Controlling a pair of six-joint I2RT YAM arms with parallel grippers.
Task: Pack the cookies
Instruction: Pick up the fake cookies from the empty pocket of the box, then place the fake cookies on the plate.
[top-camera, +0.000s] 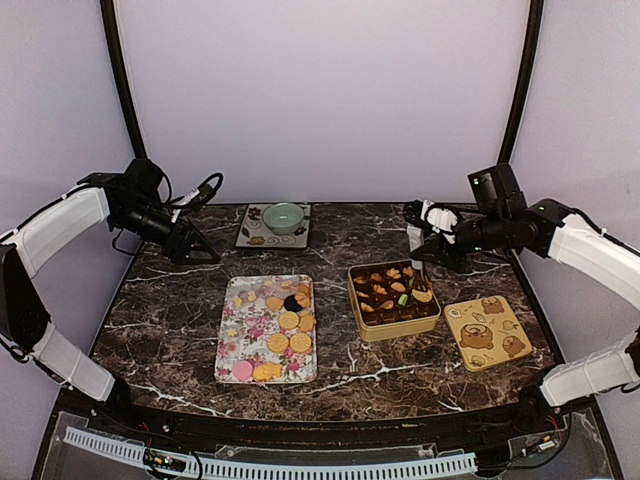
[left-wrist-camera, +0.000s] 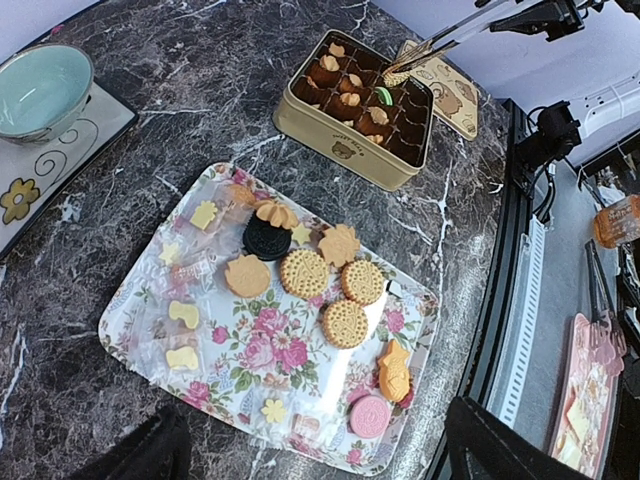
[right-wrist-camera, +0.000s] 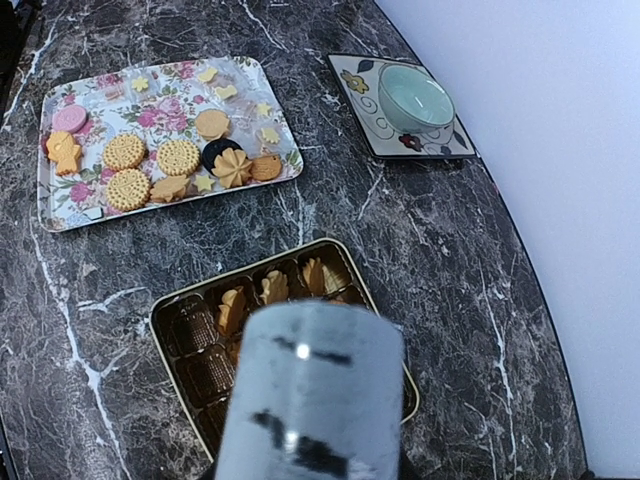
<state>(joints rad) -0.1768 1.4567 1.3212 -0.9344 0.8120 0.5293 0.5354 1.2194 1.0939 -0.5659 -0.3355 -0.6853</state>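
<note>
The cookies lie on a floral tray (top-camera: 232, 350): golden round and shaped ones (top-camera: 289, 321), a dark one (top-camera: 293, 303) and a pink one (top-camera: 242, 370). They show closer in the left wrist view (left-wrist-camera: 304, 273). More cookies (top-camera: 392, 287) fill a gold tin (top-camera: 367, 328) with dark compartments. My right gripper (top-camera: 437, 232) is shut on pale tongs (top-camera: 416, 242), which block the right wrist view (right-wrist-camera: 310, 400). The tong tips (left-wrist-camera: 400, 72) are over the tin's far right compartments at a golden cookie. My left gripper (top-camera: 197, 250) is open and empty, raised at the back left; its dark fingers (left-wrist-camera: 150, 450) frame the tray.
The tin's lid (top-camera: 488, 332), printed with bears, lies right of the tin. A pale green bowl (top-camera: 283, 217) stands on a square patterned plate (top-camera: 252, 237) at the back. The table's front edge has a black rail (top-camera: 300, 430).
</note>
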